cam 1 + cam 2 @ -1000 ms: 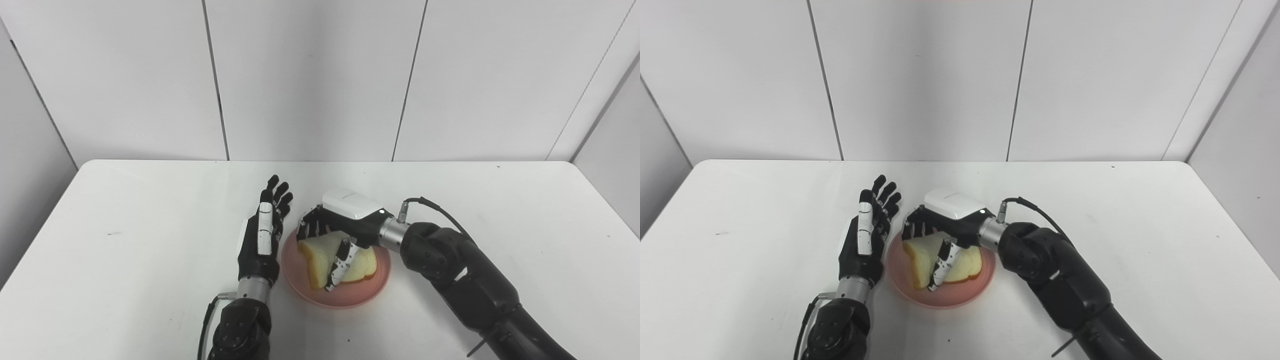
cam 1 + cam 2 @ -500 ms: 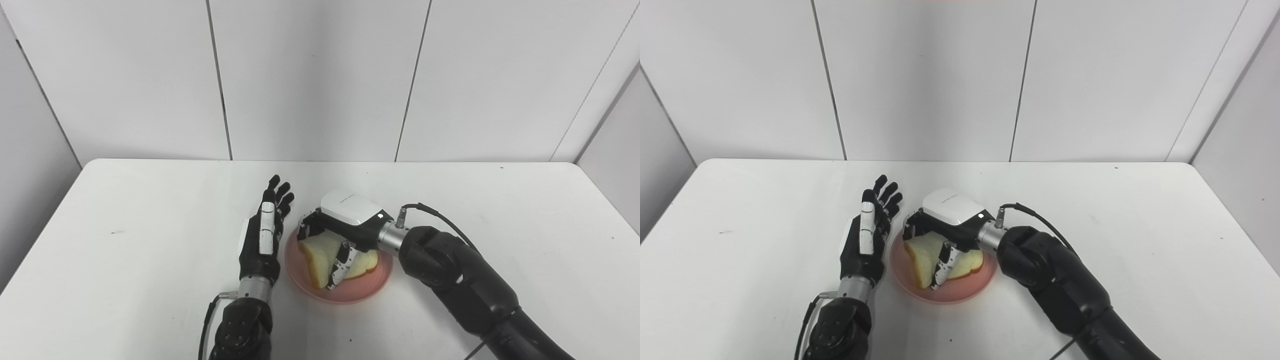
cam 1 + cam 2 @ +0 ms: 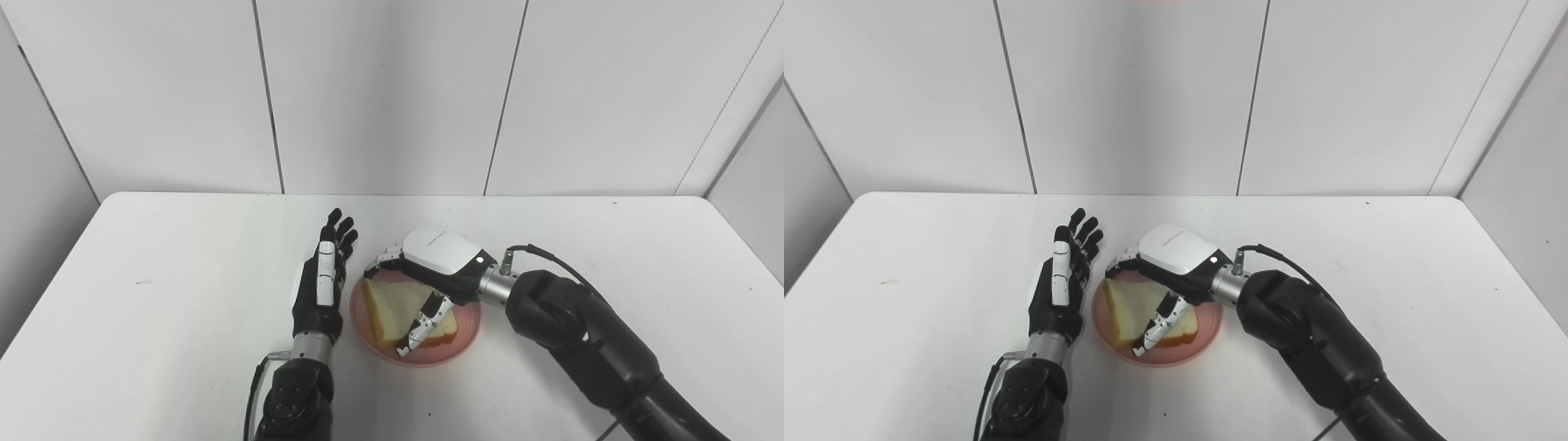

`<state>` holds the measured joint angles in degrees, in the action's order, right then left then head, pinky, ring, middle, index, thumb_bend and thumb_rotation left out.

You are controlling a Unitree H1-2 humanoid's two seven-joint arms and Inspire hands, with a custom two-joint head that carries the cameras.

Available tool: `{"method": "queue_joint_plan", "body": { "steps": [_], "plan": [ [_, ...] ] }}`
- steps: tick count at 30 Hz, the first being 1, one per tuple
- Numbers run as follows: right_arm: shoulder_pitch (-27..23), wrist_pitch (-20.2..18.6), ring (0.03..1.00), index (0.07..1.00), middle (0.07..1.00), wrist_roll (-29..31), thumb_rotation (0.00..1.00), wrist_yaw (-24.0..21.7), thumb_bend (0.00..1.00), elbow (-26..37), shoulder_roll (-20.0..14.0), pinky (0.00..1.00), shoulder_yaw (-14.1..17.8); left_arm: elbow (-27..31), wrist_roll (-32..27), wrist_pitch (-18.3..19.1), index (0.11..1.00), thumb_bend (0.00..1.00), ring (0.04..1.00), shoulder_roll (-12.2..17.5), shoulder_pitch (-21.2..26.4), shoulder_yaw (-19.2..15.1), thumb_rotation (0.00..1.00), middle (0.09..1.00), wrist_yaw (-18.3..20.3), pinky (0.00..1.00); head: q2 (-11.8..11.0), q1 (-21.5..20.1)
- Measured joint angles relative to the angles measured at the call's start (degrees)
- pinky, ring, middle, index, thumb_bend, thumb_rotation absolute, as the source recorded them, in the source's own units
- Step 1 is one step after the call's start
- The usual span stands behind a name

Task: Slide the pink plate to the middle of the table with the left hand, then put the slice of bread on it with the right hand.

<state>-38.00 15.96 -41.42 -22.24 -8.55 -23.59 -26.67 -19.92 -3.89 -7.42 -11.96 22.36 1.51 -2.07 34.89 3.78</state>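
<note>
From my right eye the near rim of the pink plate [image 3: 1176,358] shows clear of my forearm; from my left eye more bare tabletop [image 3: 153,318] lies beyond my left hand [image 3: 320,293]. The slice of bread [image 3: 398,306] lies flat on the plate, near the middle of the tabletop. My right hand [image 3: 429,275] arches over the bread with fingers curled, gripping nothing, thumb resting along the slice's near edge. My left hand stands edge-on just beside the plate's left rim, fingers straight and apart, empty
</note>
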Motion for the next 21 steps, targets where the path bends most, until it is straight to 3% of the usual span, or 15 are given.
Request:
{"method": "queue_joint_plan", "body": {
  "steps": [10, 14, 16, 21],
  "plan": [
    [1.32, -0.11, 0.788, 0.765, 0.802, 1.84, 0.52, -2.53, 0.79, 2.05, -1.5, 0.74, 2.69, 0.04, -1.14, 0.01, 0.936, 0.74, 0.937, 0.02, -0.02, -0.23, 1.0, 0.929, 0.0, 0.99, -0.26, -0.44],
    [2.88, -1.06, 0.824, 0.779, 0.811, 4.51, 0.49, -3.16, 0.77, 3.73, -1.82, 0.8, 6.08, 0.08, -1.21, 0.06, 0.935, 0.74, 0.936, 0.11, -0.03, -0.26, 1.0, 0.927, 0.01, 0.99, -0.35, -0.26],
    [3.86, -1.6, 0.826, 0.782, 0.816, 6.11, 0.49, -3.09, 0.76, 3.82, -1.79, 0.78, 8.14, 0.15, -1.22, 0.17, 0.938, 0.73, 0.938, 0.11, -0.04, -0.22, 1.0, 0.93, 0.02, 0.99, -0.35, -0.26],
    [7.37, -4.53, 0.876, 0.821, 0.87, 10.63, 0.58, -2.38, 0.71, 3.92, -1.12, 0.8, 12.17, 0.52, -1.34, 0.6, 0.947, 0.72, 0.941, 0.39, -0.14, -0.21, 1.0, 0.934, 0.04, 1.0, -0.35, -0.44]
  ]
}}
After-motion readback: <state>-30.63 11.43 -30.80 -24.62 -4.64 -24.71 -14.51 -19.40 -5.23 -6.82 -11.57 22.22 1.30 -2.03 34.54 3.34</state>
